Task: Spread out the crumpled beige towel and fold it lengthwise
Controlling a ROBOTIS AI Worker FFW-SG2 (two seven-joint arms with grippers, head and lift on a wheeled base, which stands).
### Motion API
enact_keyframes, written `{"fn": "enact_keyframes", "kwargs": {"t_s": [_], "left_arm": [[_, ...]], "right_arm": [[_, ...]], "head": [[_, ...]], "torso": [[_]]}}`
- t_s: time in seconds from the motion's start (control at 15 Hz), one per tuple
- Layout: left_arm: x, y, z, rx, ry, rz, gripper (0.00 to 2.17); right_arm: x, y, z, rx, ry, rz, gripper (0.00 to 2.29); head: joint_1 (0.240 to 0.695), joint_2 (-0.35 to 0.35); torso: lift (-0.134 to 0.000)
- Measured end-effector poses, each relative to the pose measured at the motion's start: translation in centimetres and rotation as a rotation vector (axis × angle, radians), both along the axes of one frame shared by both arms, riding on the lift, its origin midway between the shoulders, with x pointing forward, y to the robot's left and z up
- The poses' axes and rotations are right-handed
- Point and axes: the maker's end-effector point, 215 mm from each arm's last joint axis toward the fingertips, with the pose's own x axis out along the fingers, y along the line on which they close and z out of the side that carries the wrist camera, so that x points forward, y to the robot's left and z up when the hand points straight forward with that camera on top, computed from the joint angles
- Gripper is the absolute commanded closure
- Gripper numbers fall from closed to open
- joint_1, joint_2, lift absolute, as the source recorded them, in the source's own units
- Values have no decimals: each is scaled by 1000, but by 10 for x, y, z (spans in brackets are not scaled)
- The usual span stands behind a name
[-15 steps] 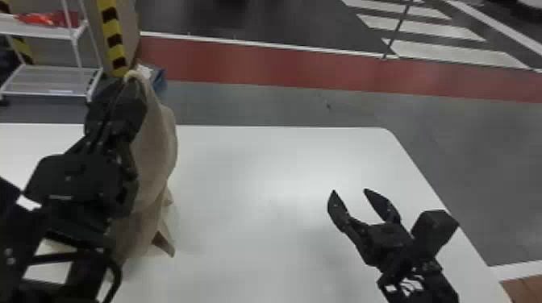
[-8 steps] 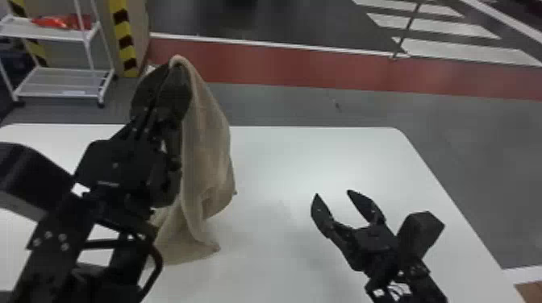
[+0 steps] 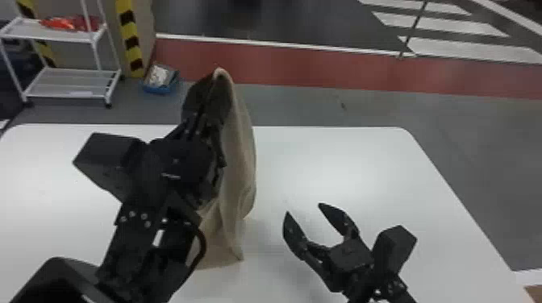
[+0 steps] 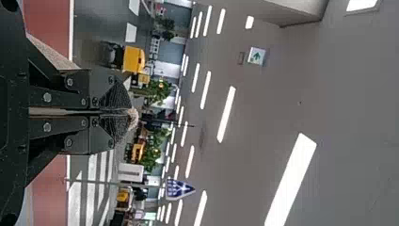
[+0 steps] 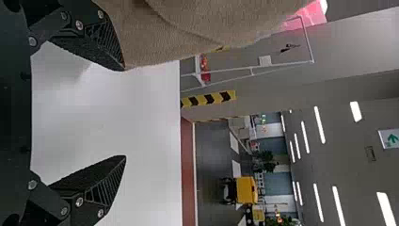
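My left gripper (image 3: 207,94) is raised above the far part of the table in the head view, shut on the top of the beige towel (image 3: 238,173). The towel hangs down in folds, its lower end touching the tabletop. In the left wrist view the left gripper (image 4: 129,113) pinches a bit of towel (image 4: 134,117) between its tips. To the right of the towel, low over the table, my right gripper (image 3: 304,207) stands open with nothing between its fingers. In the right wrist view, the towel (image 5: 188,28) lies beside one finger of the right gripper (image 5: 124,113).
The white table (image 3: 363,161) spreads under both arms, its right edge running beyond the right gripper. Behind it on the floor are a white shelf rack (image 3: 68,94) at the far left and a blue bin (image 3: 160,86).
My left gripper has carried the hanging towel rightward, closer to the right gripper. The right gripper has shifted a little to the left and is still open.
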Motion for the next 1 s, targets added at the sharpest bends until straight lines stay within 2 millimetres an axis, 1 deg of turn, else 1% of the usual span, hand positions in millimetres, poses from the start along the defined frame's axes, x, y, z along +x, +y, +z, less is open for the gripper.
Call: {"fn": "enact_keyframes", "kwargs": {"t_s": [0.13, 0.2, 0.33, 0.53, 0.6, 0.67, 0.8, 0.87, 0.93, 1.0], "left_arm": [[3, -2, -1, 5, 0, 0, 1092], [4, -3, 0, 6, -1, 1, 1089], [6, -3, 3, 9, -5, 1, 1092], [9, -1, 7, 9, -12, 5, 1092], [10, -1, 8, 10, -12, 5, 1092], [10, -2, 8, 12, -12, 5, 1089], [10, -2, 9, 13, -13, 4, 1092], [10, -2, 10, 13, -12, 4, 1089], [10, -3, 8, 18, -6, 2, 1092], [11, -3, 6, 24, 1, 2, 1092]], "right_arm": [[-8, 29, -7, -5, 14, 54, 252], [-13, 43, -11, -8, 21, 80, 252], [-19, 65, -20, -12, 37, 122, 255], [-27, 91, -39, -26, 68, 178, 323], [-28, 98, -44, -31, 77, 194, 397], [-29, 103, -48, -34, 82, 206, 417], [-30, 114, -51, -33, 90, 234, 674], [-31, 118, -53, -33, 98, 249, 863], [-32, 122, -56, -30, 111, 270, 1183], [-33, 126, -60, -24, 132, 295, 1436]], "head": [[695, -128], [695, -100], [695, -77], [695, -37], [695, -31], [695, -24], [695, -8], [695, -3], [695, 0], [695, 4]], "torso": [[-124], [-124], [-124], [-124], [-124], [-124], [-124], [-124], [-124], [-124]]}}
